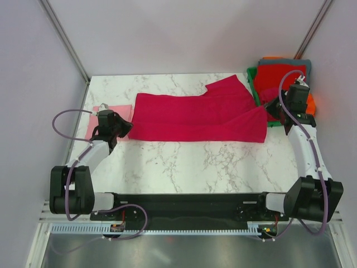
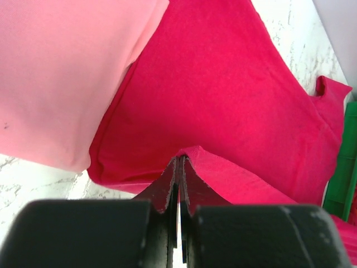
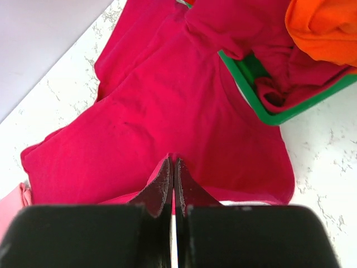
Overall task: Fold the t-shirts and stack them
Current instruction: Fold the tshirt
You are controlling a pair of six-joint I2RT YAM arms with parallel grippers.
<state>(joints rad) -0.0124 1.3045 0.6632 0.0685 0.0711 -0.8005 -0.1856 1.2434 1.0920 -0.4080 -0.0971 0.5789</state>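
Note:
A deep magenta-crimson t-shirt (image 1: 195, 116) lies spread across the marble table, folded lengthwise. My left gripper (image 1: 124, 130) is shut on its left near corner; in the left wrist view the cloth (image 2: 223, 100) is pinched between my fingertips (image 2: 181, 159). My right gripper (image 1: 271, 113) is shut on the shirt's right near corner, and the right wrist view shows the cloth (image 3: 178, 100) pinched at my gripper (image 3: 173, 161). A light pink folded t-shirt (image 1: 99, 120) lies at the left, partly under the crimson shirt's left end (image 2: 61, 78).
A green plastic bin (image 1: 254, 84) stands at the back right, holding red, orange and grey shirts (image 1: 279, 73); its rim shows in the right wrist view (image 3: 251, 100). White walls close the left, back and right. Marble table (image 1: 195, 167).

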